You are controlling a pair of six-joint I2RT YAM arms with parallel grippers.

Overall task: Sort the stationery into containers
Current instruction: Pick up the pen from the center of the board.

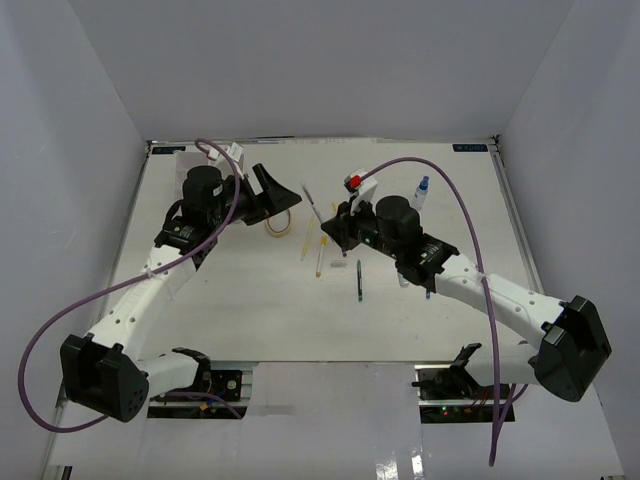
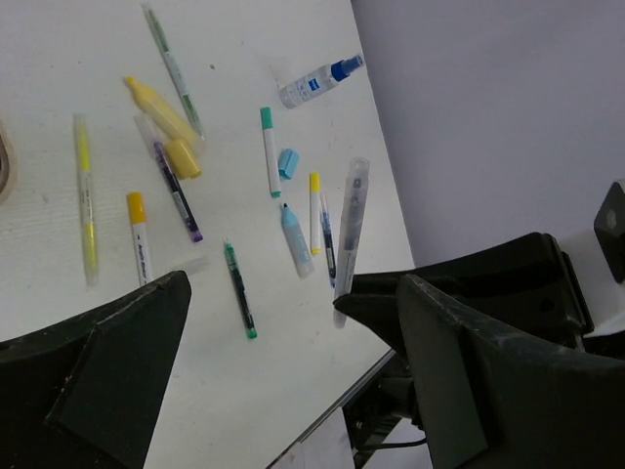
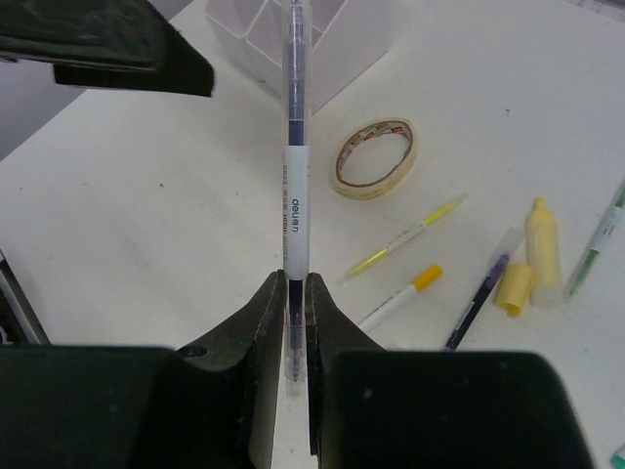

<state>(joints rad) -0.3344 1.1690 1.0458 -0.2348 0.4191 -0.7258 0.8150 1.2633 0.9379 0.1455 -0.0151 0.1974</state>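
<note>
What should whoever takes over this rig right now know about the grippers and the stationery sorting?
Left gripper: open, holding nothing.
Right gripper: shut on a clear pen, which points toward the organizer tray.
On the table: tape ring, yellow highlighter, spray bottle, green pen, several more pens and markers.
Done: one pen gripped; nothing seen in the part of the tray in view.
Left: place this pen in the tray, then sort everything else.
</note>
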